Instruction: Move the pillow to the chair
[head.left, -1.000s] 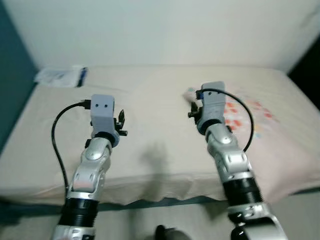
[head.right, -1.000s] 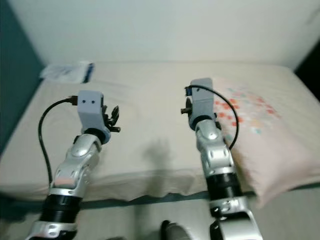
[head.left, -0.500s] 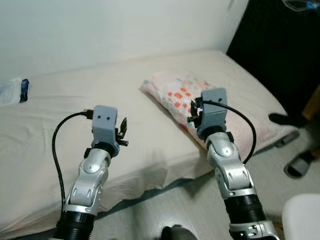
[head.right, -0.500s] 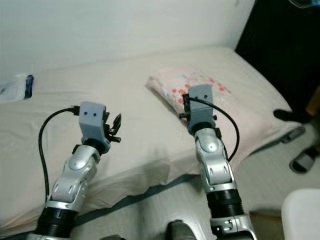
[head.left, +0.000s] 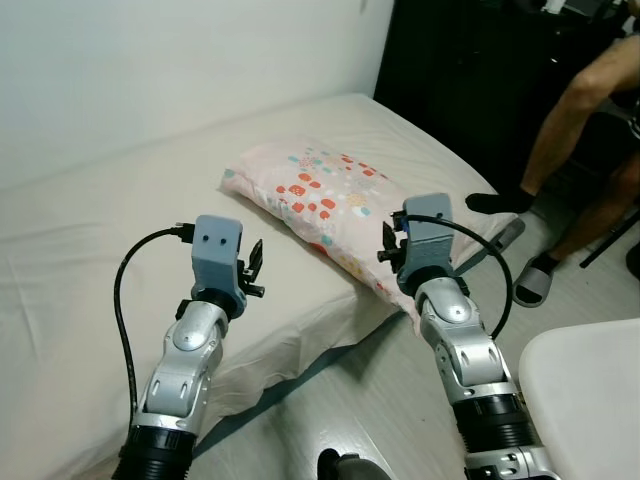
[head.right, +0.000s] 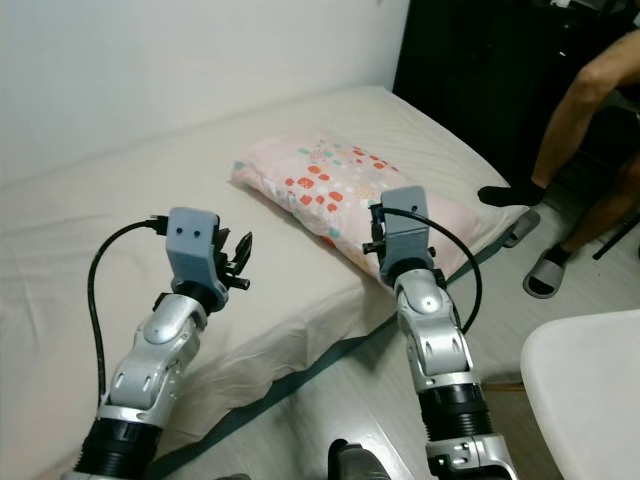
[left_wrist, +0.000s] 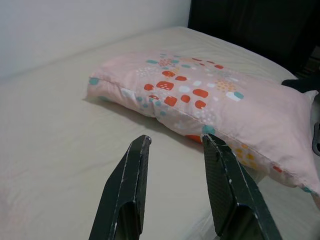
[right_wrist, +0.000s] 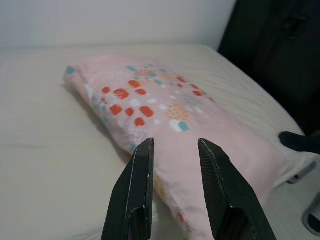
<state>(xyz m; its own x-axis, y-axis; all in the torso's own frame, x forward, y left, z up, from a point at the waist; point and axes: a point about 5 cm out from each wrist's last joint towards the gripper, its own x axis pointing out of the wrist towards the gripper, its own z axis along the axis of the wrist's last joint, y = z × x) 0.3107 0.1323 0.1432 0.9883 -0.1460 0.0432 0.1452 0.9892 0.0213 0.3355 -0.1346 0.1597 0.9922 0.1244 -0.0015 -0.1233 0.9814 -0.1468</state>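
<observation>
The pillow (head.left: 325, 195) is pink with orange and teal spots and lies on the beige bed (head.left: 80, 240), its near end overhanging the bed's corner. My left gripper (head.left: 252, 268) is open above the sheet, a little short of the pillow's near long side (left_wrist: 200, 95). My right gripper (head.left: 388, 244) is open too, held just over the overhanging end (right_wrist: 150, 110) without touching it. A white rounded surface (head.left: 590, 400), possibly the chair's seat, is low on the right.
A person sits at the right; a bare leg (head.left: 565, 95) ends in a black-socked foot (head.left: 490, 202) on the bed's corner, and a slipper (head.left: 535, 280) is on the floor past it. Dark furniture (head.left: 450, 60) stands behind. The white wall (head.left: 150, 60) runs along the bed's far side.
The camera has swung right: the pillow now sits in the middle, and the person's legs and the white surface have come into view. Both grippers stay open as before.
</observation>
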